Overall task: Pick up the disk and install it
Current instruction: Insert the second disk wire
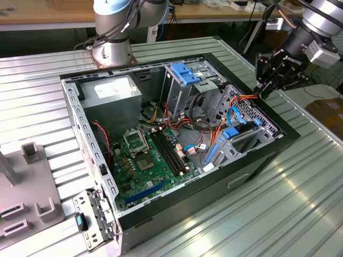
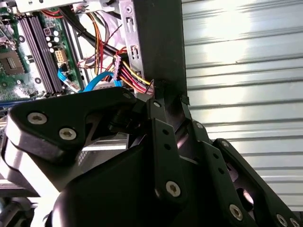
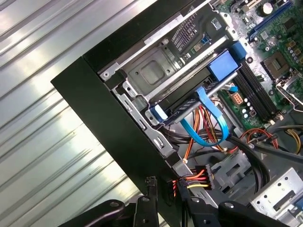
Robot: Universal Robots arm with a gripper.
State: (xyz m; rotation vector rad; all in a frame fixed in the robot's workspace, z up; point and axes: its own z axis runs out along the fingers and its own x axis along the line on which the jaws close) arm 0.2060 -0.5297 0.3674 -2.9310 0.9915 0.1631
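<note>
Gripper over case edge, disk seated in bay

Black gripper (image 2: 163, 106) linkage sits closest in the second wrist view, tips at the computer case (image 1: 252, 160) wall beside red-yellow wires (image 2: 135, 78); it holds nothing, and the fingers are slightly parted. Exterior view, left to right: motherboard (image 1: 147, 160), disk (image 1: 238, 135) in its bay, gripper above the case's right rim.

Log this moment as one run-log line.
gripper: above computer case edge, holding nothing | disk: seated in drive bay, blue carrier frame | motherboard: exposed
</note>
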